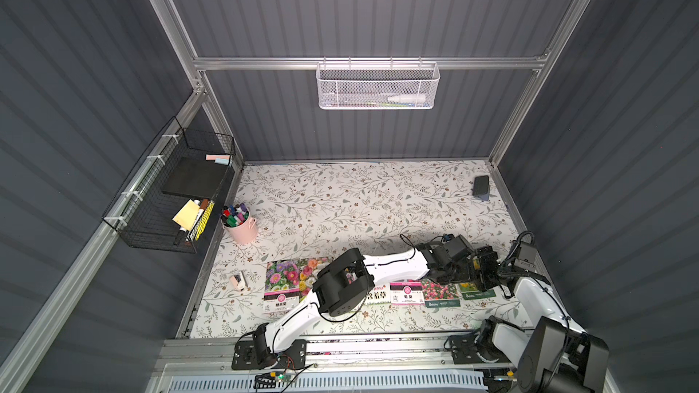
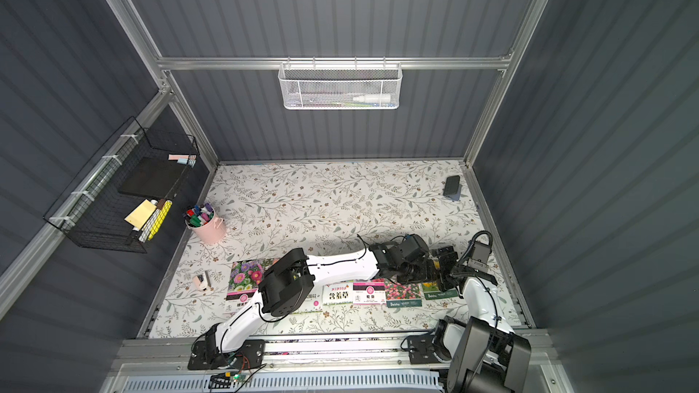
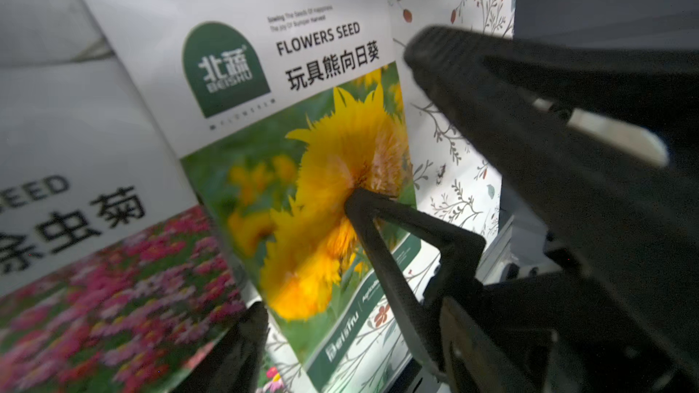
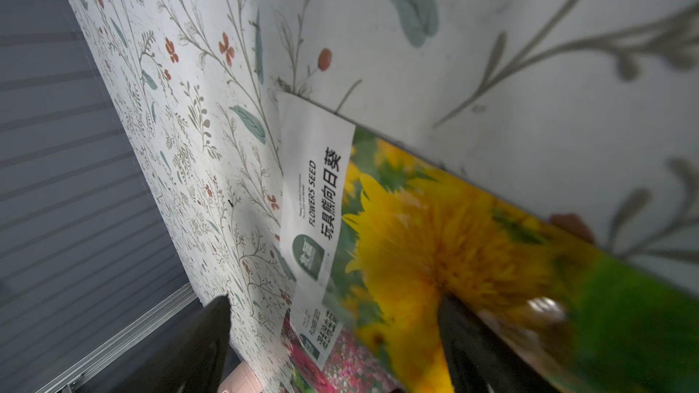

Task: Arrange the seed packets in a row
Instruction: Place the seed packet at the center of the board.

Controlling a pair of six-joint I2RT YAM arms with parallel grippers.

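Several seed packets lie side by side along the table's front, from a mixed-bloom packet [image 1: 281,281] on the left to a pink-flower packet [image 1: 440,293] and a yellow sunflower packet [image 1: 474,291] at the right end. My left gripper [image 3: 351,345] is open, and the sunflower packet [image 3: 321,190] lies flat with its lower end between the fingers, unclamped. My right gripper [image 4: 336,345] is open over the same packet [image 4: 435,243]. One of its fingertips [image 3: 353,198] rests on the yellow bloom; the other finger [image 3: 420,54] hangs over bare table beyond the packet's edge.
A pink bucket of markers [image 1: 240,226] stands at the left, with a small pink and white object [image 1: 238,281] in front of it. A dark block [image 1: 481,186] lies at the back right. A black wire basket [image 1: 170,198] and a white mesh basket [image 1: 378,85] hang on the walls.
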